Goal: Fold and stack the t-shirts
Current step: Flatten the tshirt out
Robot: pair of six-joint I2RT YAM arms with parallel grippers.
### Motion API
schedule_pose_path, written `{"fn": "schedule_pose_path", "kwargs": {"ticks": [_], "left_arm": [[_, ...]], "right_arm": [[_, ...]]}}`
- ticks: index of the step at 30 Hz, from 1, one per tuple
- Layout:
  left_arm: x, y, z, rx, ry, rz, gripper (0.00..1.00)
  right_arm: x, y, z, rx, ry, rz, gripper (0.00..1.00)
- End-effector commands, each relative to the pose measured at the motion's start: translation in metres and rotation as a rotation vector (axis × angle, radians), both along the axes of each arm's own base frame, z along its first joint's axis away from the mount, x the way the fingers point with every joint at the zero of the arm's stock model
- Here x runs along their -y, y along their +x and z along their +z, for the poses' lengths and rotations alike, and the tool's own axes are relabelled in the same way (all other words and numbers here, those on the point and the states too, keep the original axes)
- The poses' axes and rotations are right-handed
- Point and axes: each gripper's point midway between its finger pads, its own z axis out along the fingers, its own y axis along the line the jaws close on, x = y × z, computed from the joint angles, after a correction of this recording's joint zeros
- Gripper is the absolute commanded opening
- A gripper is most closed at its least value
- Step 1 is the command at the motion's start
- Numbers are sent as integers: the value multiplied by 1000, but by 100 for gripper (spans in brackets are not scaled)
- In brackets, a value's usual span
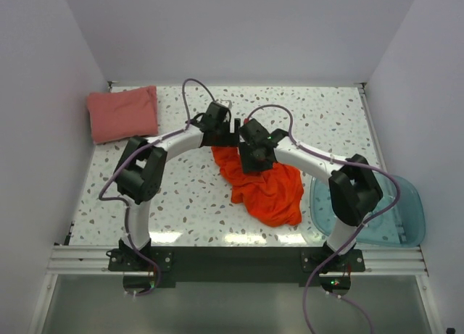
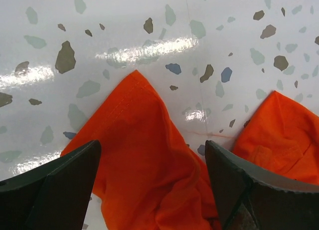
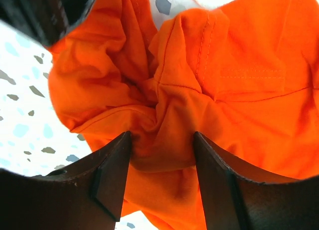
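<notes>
The bright orange-red t-shirt [image 1: 270, 191] lies crumpled in the middle of the table. The duller pink-red t-shirt [image 1: 123, 114] rests folded at the back left corner. My left gripper [image 1: 229, 135] [image 2: 152, 157] hangs open above a pointed corner of the orange-red t-shirt [image 2: 142, 135]; that cloth lies loose between the wide jaws. My right gripper [image 1: 254, 160] [image 3: 162, 140] is down in the shirt's upper part, its jaws half open and closing around a bunched fold of the orange-red t-shirt [image 3: 239, 90].
A translucent blue tub [image 1: 397, 211] sits at the front right, half over the table's edge. White walls close in the left, back and right sides. Both arms meet over the table's middle, their wrists nearly touching.
</notes>
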Motion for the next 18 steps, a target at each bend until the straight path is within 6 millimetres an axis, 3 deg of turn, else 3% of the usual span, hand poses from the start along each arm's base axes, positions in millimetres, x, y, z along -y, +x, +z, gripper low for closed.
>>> {"fn": "schedule_pose_path", "kwargs": {"ticks": [1,3,6,7,9,10,11,12,14,15,18], "left_arm": [[14,14,9,23,-23,1,89],[19,16,1,9,-3,-18,88],[20,21,-7,7,49,-21,77],[22,19,-10,1,63,-28,66],[22,20,-14,-1,83,-30,53],[22,19,-16,-6,83,-30,38],[21,18,-19,-16,90,-31,30],[20,17,-21,-20,96,-32,15],[16,14,-22,-28,110,-25,2],[14,14,-22,-27,116,-21,0],[1,14,-16,-16,129,2,0]], "right_arm": [[2,0,7,36,14,-27,56],[3,-1,8,39,19,-33,56],[5,-3,8,39,28,-40,56],[6,-5,8,40,26,-41,56],[7,-5,9,44,29,-48,55],[9,-7,8,40,23,-48,53],[11,-8,7,40,18,-52,51],[14,-8,9,49,13,-60,39],[19,-9,11,52,2,-78,22],[22,-8,13,57,-3,-89,11],[29,-7,25,74,-3,-107,0]]}}
